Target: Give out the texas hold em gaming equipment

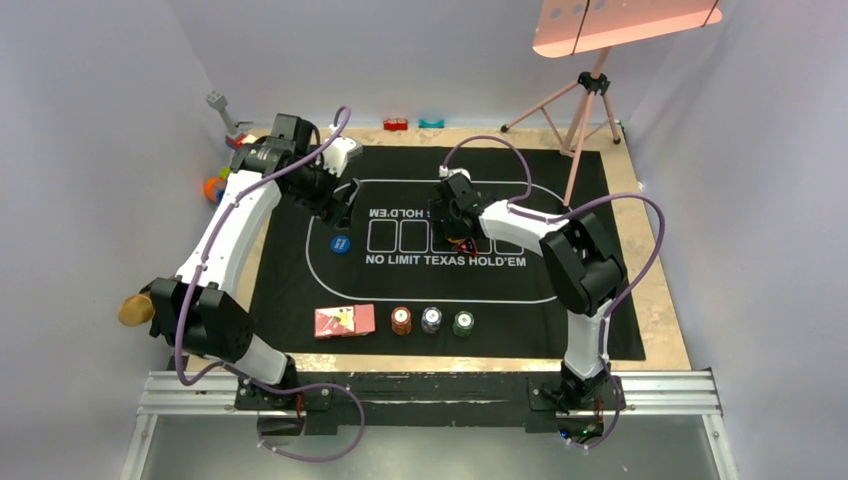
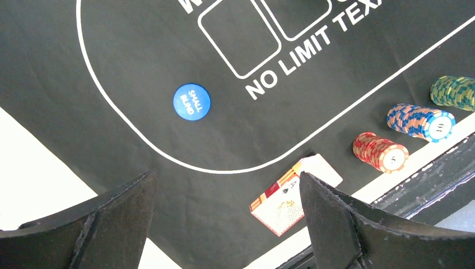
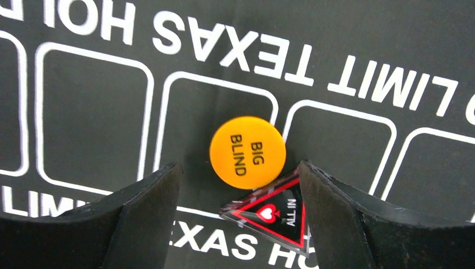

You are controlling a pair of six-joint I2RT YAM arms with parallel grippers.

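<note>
Right claw (image 3: 236, 179) stands open and empty astride the orange disc (image 3: 247, 152), triangle marker (image 3: 271, 216) at the disc's five o'clock, seemingly placed to pinch one; left claw (image 2: 228, 178) gapes empty near the blue disc (image 2: 191, 102).

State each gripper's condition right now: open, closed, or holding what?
Left gripper: open, holding nothing.
Right gripper: open, straddling the orange disc, not gripping it.

Left arm (image 1: 225, 235) and right arm (image 1: 515, 222) reach forward, jaws parted.

Bright even overhead light, soft shadows — wrist views sharp
</note>
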